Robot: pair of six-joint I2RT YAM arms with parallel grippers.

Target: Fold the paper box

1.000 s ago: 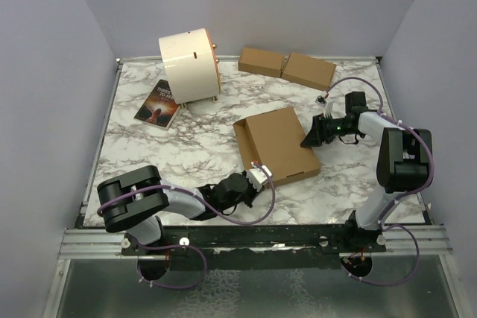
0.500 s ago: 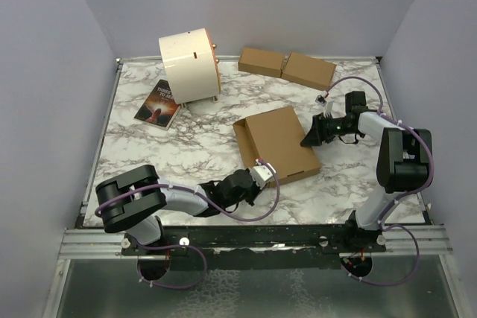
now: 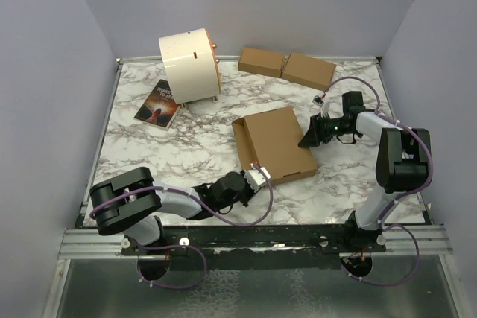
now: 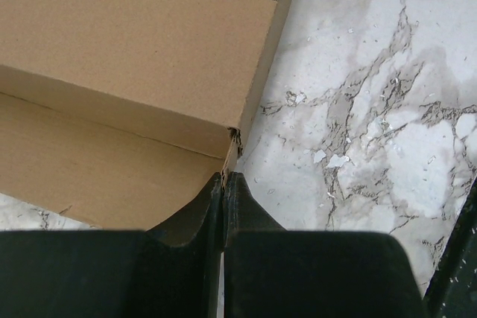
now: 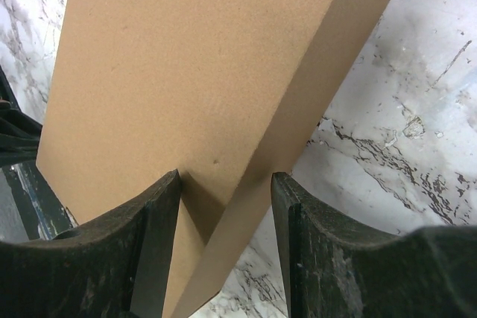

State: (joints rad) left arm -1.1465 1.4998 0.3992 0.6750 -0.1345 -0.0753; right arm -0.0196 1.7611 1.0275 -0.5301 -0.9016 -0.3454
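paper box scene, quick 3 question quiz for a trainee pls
1. True or false: the left tool stands wide open.
2. What does the right tool grip? A) nothing B) a corner of the paper box C) a pen
3. Fill in: ___ small closed boxes lie at the far edge of the table.
Key: 1 false, it is shut. 2 B. 3 two.

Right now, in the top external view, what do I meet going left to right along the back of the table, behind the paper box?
book → cream drum → left small brown box → right small brown box
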